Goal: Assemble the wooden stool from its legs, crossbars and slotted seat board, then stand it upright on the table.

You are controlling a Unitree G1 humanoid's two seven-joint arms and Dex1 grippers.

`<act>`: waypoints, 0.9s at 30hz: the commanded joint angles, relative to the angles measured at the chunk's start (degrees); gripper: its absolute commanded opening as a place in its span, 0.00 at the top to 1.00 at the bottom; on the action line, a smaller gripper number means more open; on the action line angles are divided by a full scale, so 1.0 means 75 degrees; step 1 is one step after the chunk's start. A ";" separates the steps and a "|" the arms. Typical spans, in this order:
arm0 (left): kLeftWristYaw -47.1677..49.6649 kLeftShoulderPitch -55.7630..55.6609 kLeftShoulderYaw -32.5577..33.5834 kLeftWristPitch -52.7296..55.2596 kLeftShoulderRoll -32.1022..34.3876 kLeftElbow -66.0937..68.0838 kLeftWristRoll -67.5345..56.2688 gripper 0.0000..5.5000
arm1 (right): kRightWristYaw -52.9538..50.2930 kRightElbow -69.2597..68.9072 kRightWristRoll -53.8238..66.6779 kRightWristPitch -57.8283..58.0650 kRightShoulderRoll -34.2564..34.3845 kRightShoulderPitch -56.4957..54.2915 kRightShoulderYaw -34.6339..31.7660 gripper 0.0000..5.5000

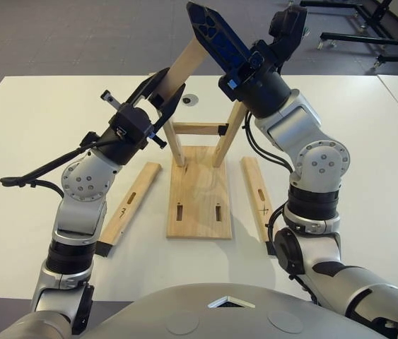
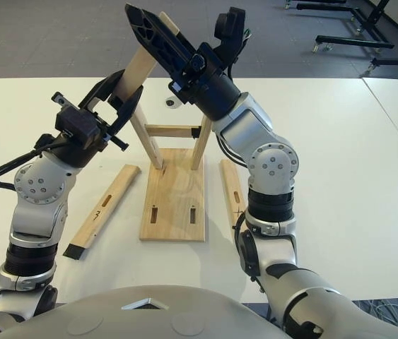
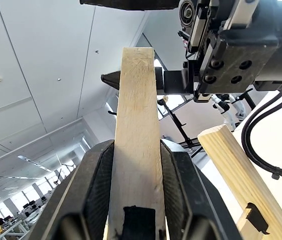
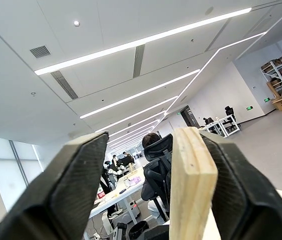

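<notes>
Held piece: a loose wooden crossbar (image 1: 184, 65) is aloft over the far end of the board. It is tilted, low end to the left, high end to the right.
Left arm: the left gripper (image 1: 165, 90) is clamped on the low end of that crossbar, with the wood snug between both pads.
Right arm: the right gripper (image 1: 209, 32) straddles the high end but is not closed on it. One finger lies against the wood, and there is a clear gap to the other.
Board: the seat board (image 1: 199, 191) lies flat on the table (image 1: 43, 141), centre. Two empty slots (image 1: 179, 212) sit at its near end.
Standing frame: two upright legs (image 1: 175, 145) are set in the far end of the board and joined by a crossbar (image 1: 197, 128). They splay outward toward the top.
Loose parts: one slotted bar (image 1: 133, 200) lies left of the board and a second bar (image 1: 256, 194) lies right of it. Both are just beside the board and not touching it.
Step, as judged: a hand-to-hand regrasp of the held crossbar, ahead of fitting it to a leg.
Doing it well: close the right fingers squarely on the flat faces before the left lets go. Keep the crossbar's tilt steady through the swap. Leave the end meant for the leg free of fingers; I cannot tell which end that is.
Watch: the left gripper hangs close above the standing frame, so a knock there could rock the legs where they sit.
</notes>
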 commanded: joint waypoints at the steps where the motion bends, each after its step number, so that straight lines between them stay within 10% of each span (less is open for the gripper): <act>1: -0.0044 0.0004 0.0000 -0.0079 0.0080 0.0055 0.0143 0.77 | 0.0077 -0.0010 -0.0045 0.0032 0.0030 -0.0181 -0.0016 0.58; 12: 0.0057 0.0091 0.0040 -0.0023 -0.0035 -0.0005 0.0074 0.77 | 0.0134 -0.0065 -0.0066 0.0036 0.0039 -0.0170 -0.0049 0.89; 23: 0.0364 0.0037 0.0202 0.0124 -0.0191 0.0018 0.0297 0.77 | 0.0222 -0.0024 -0.0316 -0.0032 0.0052 -0.0209 -0.0083 0.92; 27: 0.0649 0.0210 0.0451 0.0224 -0.0313 -0.0141 0.0365 0.63 | 0.0042 0.0055 -0.0253 -0.0035 0.0044 -0.0334 -0.0259 0.93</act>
